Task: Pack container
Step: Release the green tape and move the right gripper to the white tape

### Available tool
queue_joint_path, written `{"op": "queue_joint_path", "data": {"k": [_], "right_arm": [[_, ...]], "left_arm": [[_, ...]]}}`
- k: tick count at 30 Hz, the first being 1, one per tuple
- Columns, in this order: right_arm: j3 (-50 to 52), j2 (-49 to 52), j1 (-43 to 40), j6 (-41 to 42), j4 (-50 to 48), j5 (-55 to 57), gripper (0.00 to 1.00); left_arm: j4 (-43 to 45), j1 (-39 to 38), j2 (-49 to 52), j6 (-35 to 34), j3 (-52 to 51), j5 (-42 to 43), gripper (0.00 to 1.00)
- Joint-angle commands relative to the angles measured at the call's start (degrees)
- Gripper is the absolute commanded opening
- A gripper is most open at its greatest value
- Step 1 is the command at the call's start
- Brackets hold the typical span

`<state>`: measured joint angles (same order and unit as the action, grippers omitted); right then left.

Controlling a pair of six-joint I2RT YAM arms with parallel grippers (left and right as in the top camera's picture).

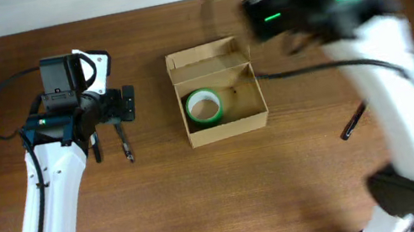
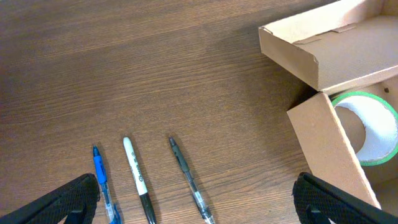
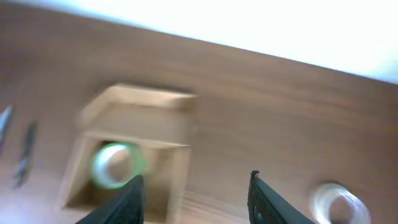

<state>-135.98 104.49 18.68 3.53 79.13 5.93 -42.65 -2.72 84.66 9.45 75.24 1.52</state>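
Container (image 1: 226, 128) sat mid-table on the wooden table (image 1: 206, 210), between the 2 arms; tan cardboard, plain sides; lid flap (image 1: 205, 55) was open, hinged back on the far side; 1 green tape roll (image 1: 191, 110) lay flat inside, against the container's left wall, the rest of the floor bare.

Left gripper (image 2: 196, 182) hovered just left of the container, fingers spread wide, nothing between them; both black fingertips (image 2: 74, 199) showed at the bottom corners of the left wrist view; gripper was apart from the container, not touching it.

3 pens lay on the table under the left gripper, roughly parallel, side by side, not touching: blue pen (image 2: 101, 177) leftmost, white marker (image 2: 137, 174) in the middle, dark pen (image 2: 191, 180) nearest the container.

Right gripper (image 3: 196, 177) was above the table beyond the container's far right corner; the overhead and right wrist views were motion-blurred; fingers stood partly apart, gap between them empty, bare wood visible through it; it held nothing.

Clear tape roll (image 3: 339, 202) lay on the table at the lower right of the right wrist view, well apart from the container; 1 black pen (image 1: 353, 121) lay on the table right of the container, beside the right arm, tilted.
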Motion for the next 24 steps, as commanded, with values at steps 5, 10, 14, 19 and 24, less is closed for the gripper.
{"op": "queue_joint_path", "data": {"k": [5, 10, 14, 19, 24], "right_arm": [[24.55, -17.53, -24.55, 8.66, -6.12, 2.47, 0.68], [38.95, -13.29, -35.39, 18.16, -9.18, 1.77, 0.71], [41.16, -5.4, -41.05, 20.98, -11.28, -3.5, 0.74], [41.16, 5.2, -46.49, 21.03, -13.73, -12.55, 0.66], [41.16, 12.02, -47.98, 22.1, -16.94, -12.92, 0.67]], "left_arm": [[0.09, 0.26, 0.42, 0.76, 1.07, 0.61, 0.99], [0.09, 0.26, 0.42, 0.76, 1.07, 0.61, 1.0], [0.09, 0.26, 0.42, 0.76, 1.07, 0.61, 1.0], [0.09, 0.26, 0.42, 0.76, 1.07, 0.61, 1.0], [0.09, 0.26, 0.42, 0.76, 1.07, 0.61, 1.0]]}}
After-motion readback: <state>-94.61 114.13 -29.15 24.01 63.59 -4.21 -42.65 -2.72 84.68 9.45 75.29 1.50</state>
